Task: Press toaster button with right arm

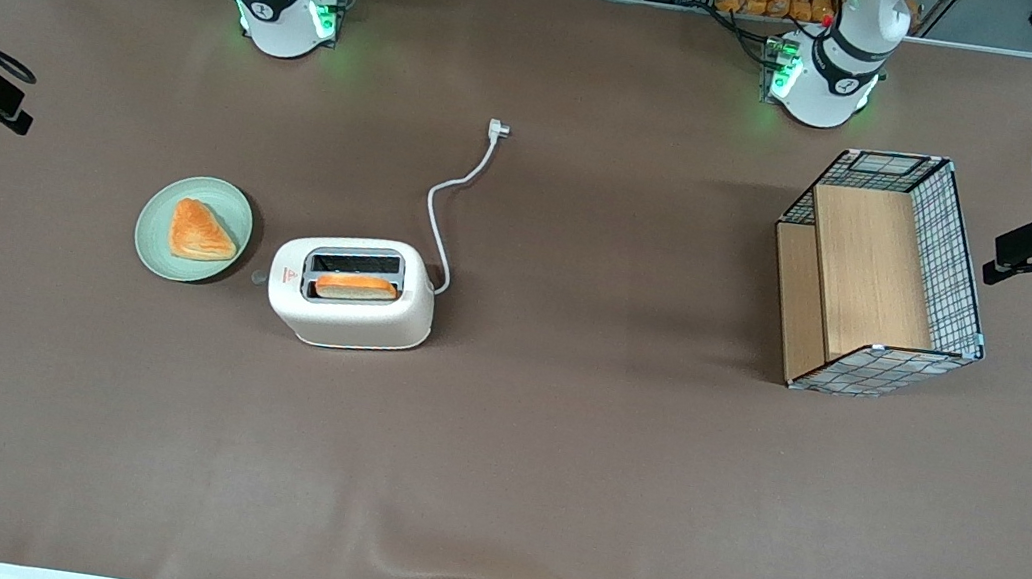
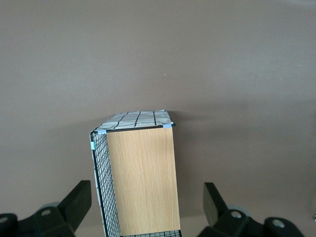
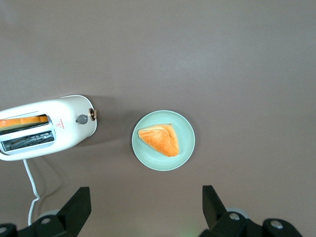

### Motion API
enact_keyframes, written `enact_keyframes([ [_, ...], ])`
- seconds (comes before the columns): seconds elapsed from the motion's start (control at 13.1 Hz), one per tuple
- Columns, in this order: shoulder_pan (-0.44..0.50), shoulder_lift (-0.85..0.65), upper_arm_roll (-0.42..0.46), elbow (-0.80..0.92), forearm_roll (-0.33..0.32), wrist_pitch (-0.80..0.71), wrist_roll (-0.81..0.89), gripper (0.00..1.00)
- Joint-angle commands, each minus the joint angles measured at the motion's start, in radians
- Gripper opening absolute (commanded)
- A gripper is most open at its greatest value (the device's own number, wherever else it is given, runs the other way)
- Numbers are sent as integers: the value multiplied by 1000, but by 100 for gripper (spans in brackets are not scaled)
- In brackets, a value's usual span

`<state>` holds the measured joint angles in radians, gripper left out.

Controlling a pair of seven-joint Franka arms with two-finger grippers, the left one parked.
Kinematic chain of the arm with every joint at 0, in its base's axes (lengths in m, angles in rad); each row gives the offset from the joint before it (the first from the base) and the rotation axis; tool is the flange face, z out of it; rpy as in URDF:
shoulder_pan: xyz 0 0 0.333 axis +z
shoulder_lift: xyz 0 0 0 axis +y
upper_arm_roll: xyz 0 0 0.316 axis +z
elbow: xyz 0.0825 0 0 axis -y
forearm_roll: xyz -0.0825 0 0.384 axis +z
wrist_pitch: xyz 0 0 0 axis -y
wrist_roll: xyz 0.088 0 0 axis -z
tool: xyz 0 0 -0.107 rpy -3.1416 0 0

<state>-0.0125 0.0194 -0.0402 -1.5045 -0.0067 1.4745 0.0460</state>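
Observation:
The cream-white toaster (image 1: 352, 292) (image 3: 44, 127) stands on the brown table with a slice of toast (image 1: 356, 286) in the slot nearer the front camera. The toaster button (image 1: 259, 275) (image 3: 82, 119), a tiny grey knob, juts from the short end by the red triangle sticker (image 3: 61, 123), facing a green plate. The right arm's base (image 1: 283, 4) shows in the front view, and its gripper at the left edge, but its upper part is out of that frame. In the right wrist view my gripper (image 3: 144, 193) hangs high above the table, open and holding nothing, well clear of toaster and button.
A pale green plate (image 1: 156, 229) (image 3: 185, 153) holding a triangular pastry (image 1: 201, 231) sits beside the button end. The toaster's white cord (image 1: 446, 209) runs away from the front camera to its plug (image 1: 498, 130). A wire-and-wood basket (image 1: 959, 261) (image 2: 101, 182) stands toward the parked arm's end.

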Motion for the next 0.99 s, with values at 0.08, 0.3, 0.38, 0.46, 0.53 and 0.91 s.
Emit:
enact_keyframes([
  [0.08,-1,-21,17,-17,-33,1,18,100],
  [0.3,-4,-18,16,-6,-30,1,17,100],
  [0.38,-4,-18,16,0,-27,3,11,100],
  [0.46,-4,-18,16,3,-25,3,9,100],
  [0.53,-4,-16,16,6,-22,3,8,100],
  [0.91,-3,-12,14,7,-21,3,6,100],
])
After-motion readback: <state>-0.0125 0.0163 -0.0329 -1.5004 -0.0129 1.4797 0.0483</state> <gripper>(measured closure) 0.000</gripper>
